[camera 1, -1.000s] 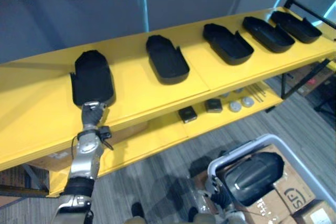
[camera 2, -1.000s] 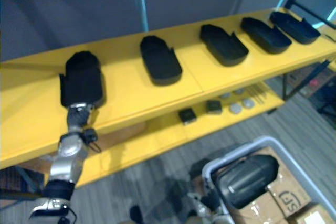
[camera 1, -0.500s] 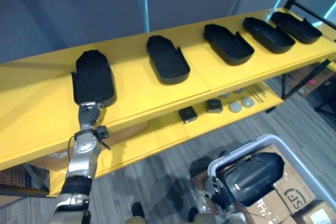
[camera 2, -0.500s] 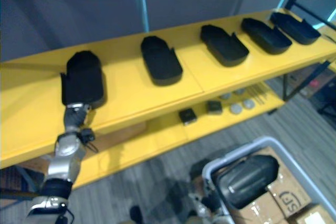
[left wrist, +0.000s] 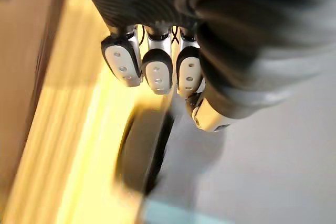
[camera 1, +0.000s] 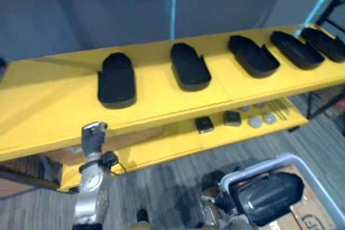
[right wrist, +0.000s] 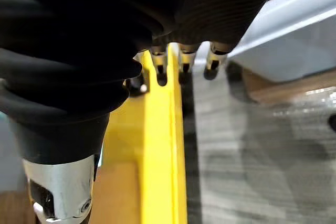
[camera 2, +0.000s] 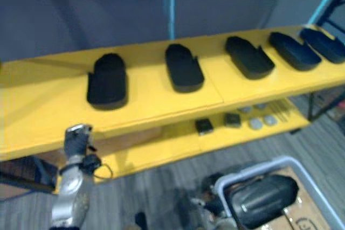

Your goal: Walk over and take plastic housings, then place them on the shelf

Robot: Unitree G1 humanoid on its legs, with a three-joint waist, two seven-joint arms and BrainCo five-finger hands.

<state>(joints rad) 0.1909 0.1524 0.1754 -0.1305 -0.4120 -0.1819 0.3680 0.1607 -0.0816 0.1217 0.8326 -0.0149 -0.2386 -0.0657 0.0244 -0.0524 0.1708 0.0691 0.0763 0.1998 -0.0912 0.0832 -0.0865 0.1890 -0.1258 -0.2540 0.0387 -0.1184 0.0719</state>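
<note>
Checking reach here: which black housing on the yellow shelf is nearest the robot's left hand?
The housing straight beyond the left hand, which is raised just before the shelf; the other housings lie farther right along it.

Both head eyes look down at the yellow shelf [camera 1: 54, 98]; wrist cameras sit close.

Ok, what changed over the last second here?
The left hand has come away from the near end of the leftmost housing and pulled back to just in front of the yellow shelf's front edge, holding nothing. The camera shifted too, so the sideways slide of the scene is no real move. That housing and the other four housings stayed put. The right hand stays by the grey bin.
</note>
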